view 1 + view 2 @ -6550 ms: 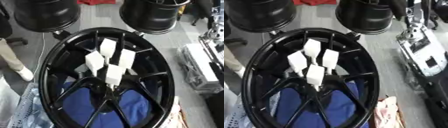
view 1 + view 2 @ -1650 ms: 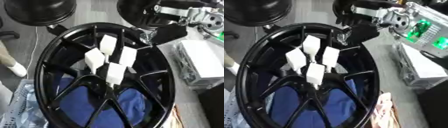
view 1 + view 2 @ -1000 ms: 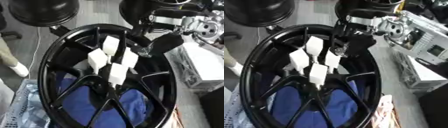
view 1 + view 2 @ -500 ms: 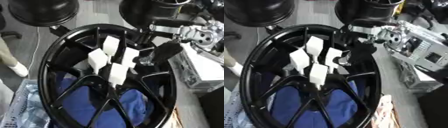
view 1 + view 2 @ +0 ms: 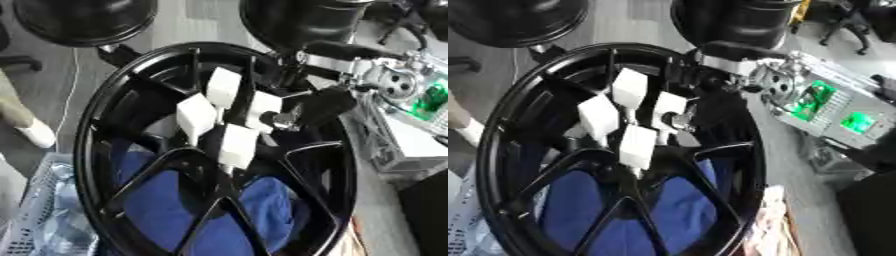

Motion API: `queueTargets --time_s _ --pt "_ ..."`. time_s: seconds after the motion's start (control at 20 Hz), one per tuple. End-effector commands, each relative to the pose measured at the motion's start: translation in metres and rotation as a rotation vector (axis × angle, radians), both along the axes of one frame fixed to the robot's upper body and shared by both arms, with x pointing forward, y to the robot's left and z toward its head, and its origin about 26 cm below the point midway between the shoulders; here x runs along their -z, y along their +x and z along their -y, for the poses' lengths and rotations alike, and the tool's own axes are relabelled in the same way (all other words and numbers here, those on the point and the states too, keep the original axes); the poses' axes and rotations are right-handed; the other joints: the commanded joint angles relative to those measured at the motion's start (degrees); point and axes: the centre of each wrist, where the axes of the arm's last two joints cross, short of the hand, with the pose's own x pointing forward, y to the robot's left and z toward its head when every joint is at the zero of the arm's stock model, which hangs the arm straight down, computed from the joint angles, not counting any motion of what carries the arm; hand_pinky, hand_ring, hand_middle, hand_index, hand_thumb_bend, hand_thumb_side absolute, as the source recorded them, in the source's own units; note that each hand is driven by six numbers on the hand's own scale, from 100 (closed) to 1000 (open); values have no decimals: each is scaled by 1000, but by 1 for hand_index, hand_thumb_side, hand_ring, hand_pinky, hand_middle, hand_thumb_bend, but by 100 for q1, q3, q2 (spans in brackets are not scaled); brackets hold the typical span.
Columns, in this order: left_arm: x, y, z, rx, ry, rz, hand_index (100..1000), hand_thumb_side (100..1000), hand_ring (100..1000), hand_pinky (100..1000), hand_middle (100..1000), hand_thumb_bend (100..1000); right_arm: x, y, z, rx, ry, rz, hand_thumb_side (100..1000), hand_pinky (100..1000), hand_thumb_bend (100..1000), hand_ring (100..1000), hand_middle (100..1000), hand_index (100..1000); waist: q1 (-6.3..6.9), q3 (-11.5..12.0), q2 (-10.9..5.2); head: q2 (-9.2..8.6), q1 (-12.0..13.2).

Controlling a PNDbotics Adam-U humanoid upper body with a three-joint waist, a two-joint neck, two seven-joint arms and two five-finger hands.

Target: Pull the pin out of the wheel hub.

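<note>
At the far left edge of the left eye view a person's pale trouser leg and white shoe stood on the grey floor, and below them the corner of a grey-blue plastic basket showed, with something clear and crinkled in it. Two more black wheels lay beyond, one at the upper left and one at the upper middle.

The black wheel hub filled the middle of both views, lying face up with its spokes spreading from the centre, and a blue cloth showed through the gaps of its lower half. Four white block-shaped pins stood in a cluster at the hub's centre: one to the left, one at the top, one at the bottom and one on the right.

The right hand reached in from the upper right, over the rim, its black fingers curled down against the right-hand pin. Whether they actually gripped that pin I could not tell, as the fingers were dark against the dark hub. Behind the hand, the silver wrist joint and a green-lit part of the forearm lay over a grey case beside the wheel. The left hand showed in neither view.
</note>
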Motion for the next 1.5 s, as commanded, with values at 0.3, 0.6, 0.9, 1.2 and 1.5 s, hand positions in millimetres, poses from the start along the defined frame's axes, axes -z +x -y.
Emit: queueTargets --time_s 0.3,0.6,0.9,1.2,1.5 --pt "-9 -2 3 10 11 37 743 720 739 930 664 100 -4 -1 -1 14 1 34 337 818 380 793 706 805 66 20 -13 34 -25" --pt "-9 -2 3 6 7 33 740 725 739 931 663 100 -5 -1 -3 17 15 31 327 798 327 769 608 745 73 10 -4 34 -25" --pt "-8 -2 3 5 3 30 738 722 740 932 663 100 -5 -1 -3 38 40 39 307 784 263 744 551 696 71 2 -7 34 -23" --pt "-7 -2 3 3 0 29 735 723 741 933 663 100 -4 -1 -5 36 62 27 224 772 228 715 511 651 64 19 5 34 -15" --pt "-7 -2 2 0 -7 27 731 724 743 934 664 100 -5 -1 -5 39 75 19 100 740 184 652 461 591 52 22 5 34 -6"
